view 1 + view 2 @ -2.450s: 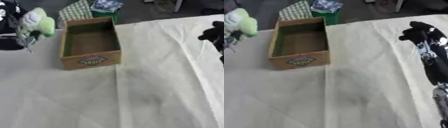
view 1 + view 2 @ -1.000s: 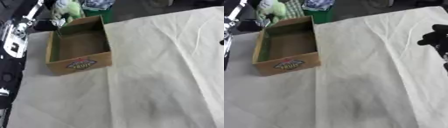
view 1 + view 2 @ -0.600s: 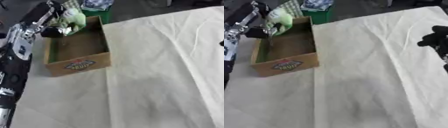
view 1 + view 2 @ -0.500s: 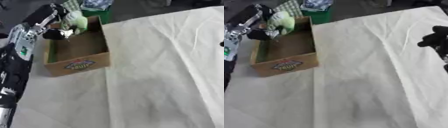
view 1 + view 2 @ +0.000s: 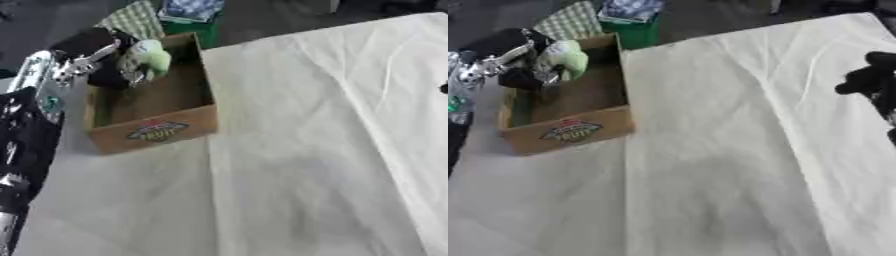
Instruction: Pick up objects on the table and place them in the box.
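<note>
Cardboard box (image 5: pixel 157 131) sits at the far left of the cream-clothed table (image 5: pixel 306 150). Left hand (image 5: pixel 101 60) is over the box's far end, fingers curled round a light green soft object (image 5: pixel 149 57) held just inside the box's opening. Right hand (image 5: pixel 868 80) hangs well right of the box, fingers mostly spread, holding nothing.

The left arm (image 5: pixel 39 95) enters from nine o'clock as a silver, boxy forearm segment bearing a small green mark, with glossy black casing below it toward seven o'clock. Its left hand (image 5: pixel 92 47) is black with a bright silver link across the knuckle area. At three o'clock in the right eye view, the right hand (image 5: pixel 872 77) shows as a matte black, lumpy shape.
</note>
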